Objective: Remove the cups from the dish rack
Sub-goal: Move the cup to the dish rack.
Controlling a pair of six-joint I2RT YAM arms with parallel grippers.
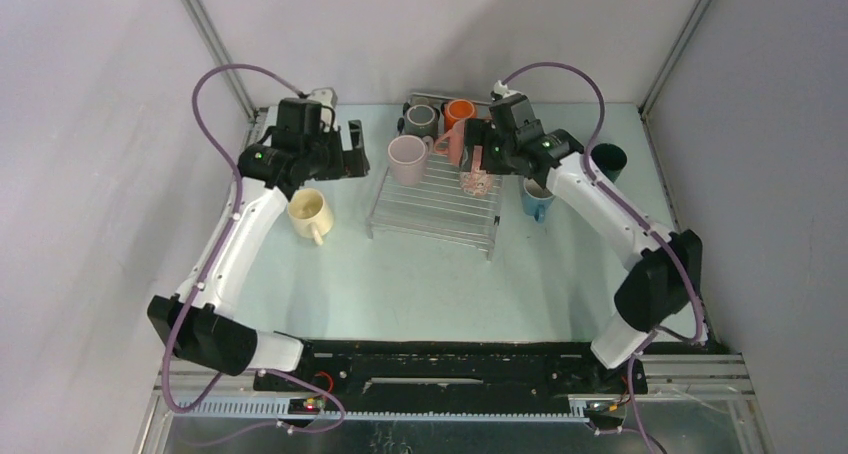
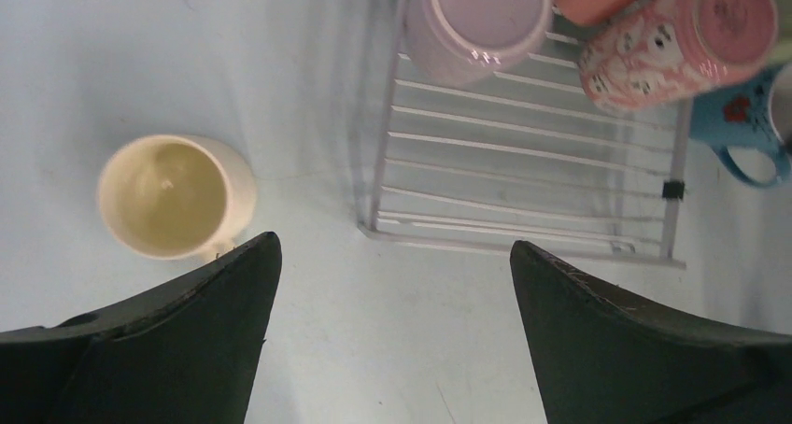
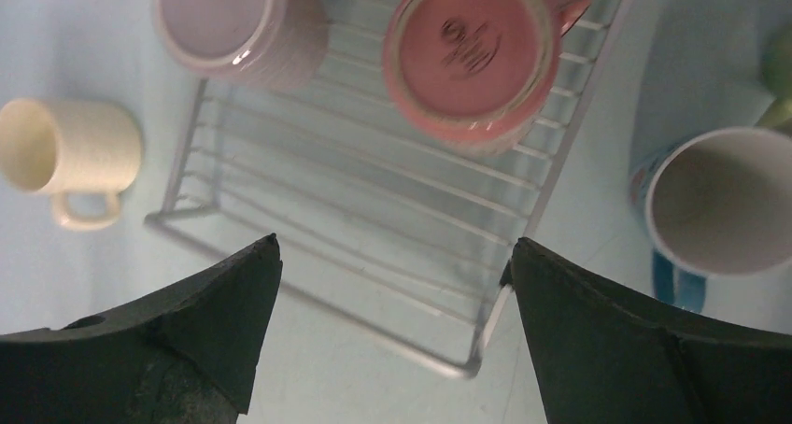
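Silvery wire forms the dish rack [image 1: 435,209], which sits mid-desk toward the far edge, its near half bare. Crowded on its far half are a lilac mug [image 1: 407,159], a grey mug [image 1: 421,121], an orange mug [image 1: 459,112], a plain pink mug [image 1: 455,140] and a speckled pink mug [image 3: 472,50]. The speckled one is mouth-down, probably so it drains.

Off the rack, three mugs stand upright on the desk. A cream mug [image 2: 168,195] is toward the left edge, and a blue mug [image 3: 724,204] and a dark teal mug [image 1: 607,159] are toward the right edge. I judge these unloaded, each on the side of the nearer arm.

The left gripper [image 2: 394,242] hangs just off the rack's left side, jaws wide apart and empty. The right gripper [image 3: 394,241] hangs over the rack's right side by the speckled mug, likewise spread and holding nothing. That spread looks wide enough to straddle a mug's body.
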